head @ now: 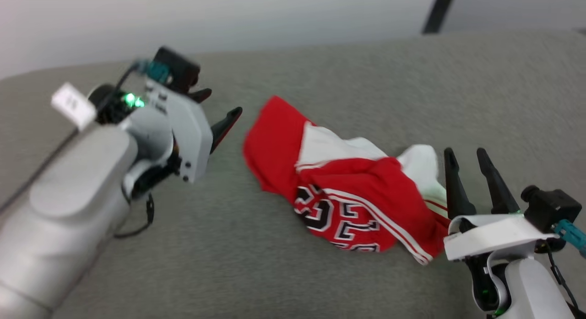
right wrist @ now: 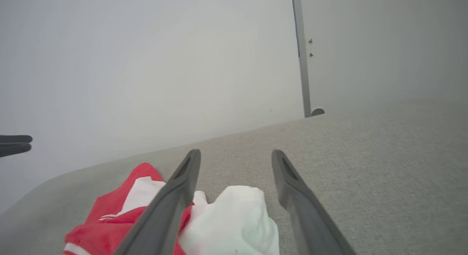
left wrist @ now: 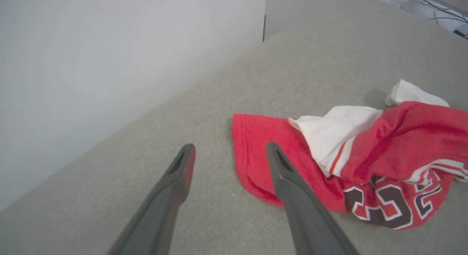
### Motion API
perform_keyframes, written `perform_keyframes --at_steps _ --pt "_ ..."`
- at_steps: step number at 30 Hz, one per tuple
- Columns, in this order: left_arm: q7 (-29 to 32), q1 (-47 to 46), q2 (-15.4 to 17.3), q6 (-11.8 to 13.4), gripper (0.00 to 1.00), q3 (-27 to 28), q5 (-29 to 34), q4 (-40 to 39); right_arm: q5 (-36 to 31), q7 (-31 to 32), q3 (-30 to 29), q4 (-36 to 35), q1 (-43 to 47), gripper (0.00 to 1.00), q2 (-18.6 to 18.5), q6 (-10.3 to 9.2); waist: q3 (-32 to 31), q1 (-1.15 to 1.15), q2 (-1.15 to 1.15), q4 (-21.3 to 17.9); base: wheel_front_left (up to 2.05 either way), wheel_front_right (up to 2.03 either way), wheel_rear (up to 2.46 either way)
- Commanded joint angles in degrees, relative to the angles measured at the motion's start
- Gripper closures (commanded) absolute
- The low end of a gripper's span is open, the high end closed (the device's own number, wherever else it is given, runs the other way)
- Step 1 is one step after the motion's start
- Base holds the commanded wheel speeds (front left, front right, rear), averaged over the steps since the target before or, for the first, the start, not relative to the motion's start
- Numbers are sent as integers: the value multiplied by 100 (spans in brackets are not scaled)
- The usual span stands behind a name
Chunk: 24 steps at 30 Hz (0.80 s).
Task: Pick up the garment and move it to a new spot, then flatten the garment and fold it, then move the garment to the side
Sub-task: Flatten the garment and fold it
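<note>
Open grey surface point(head: 320, 273) is noted before and beyond the crumpled garment point(head: 361, 186); a bare strip is left between the garment's red edge and the left gripper point(head: 223, 102). The right gripper point(head: 464, 153) is crowded by the white sleeve; the far edge is closed by a pale wall point(head: 229, 17).

You have the garment point(head: 348, 191) at centre frame: red with white panels, red-and-white striped trim, black numerals outlined in white. Your surface point(head: 320, 67) is plain grey fabric. The left gripper point(head: 223, 102) and right gripper point(head: 464, 152) are dark-fingered on pale grey-white housings. A green light point(head: 130, 99) glows at upper left.
</note>
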Motion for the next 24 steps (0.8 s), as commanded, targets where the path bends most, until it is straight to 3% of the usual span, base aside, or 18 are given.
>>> perform_keyframes --at_steps 1,11,24 --pt "178 -222 26 3 0 -149 -229 97 38 -29 -11 -32 -94 0 15 -8 694 0 0 -771 0 0 0" --pt "1935 -1085 -35 3 0 -967 -2100 809 337 -29 43 -68 -78 0 67 -8 940 0 0 -1315 0 0 0" --pt "2079 -1425 -63 2 0 -1489 -2603 936 466 -29 154 -36 -202 0 67 -8 997 0 0 -1432 0 0 0"
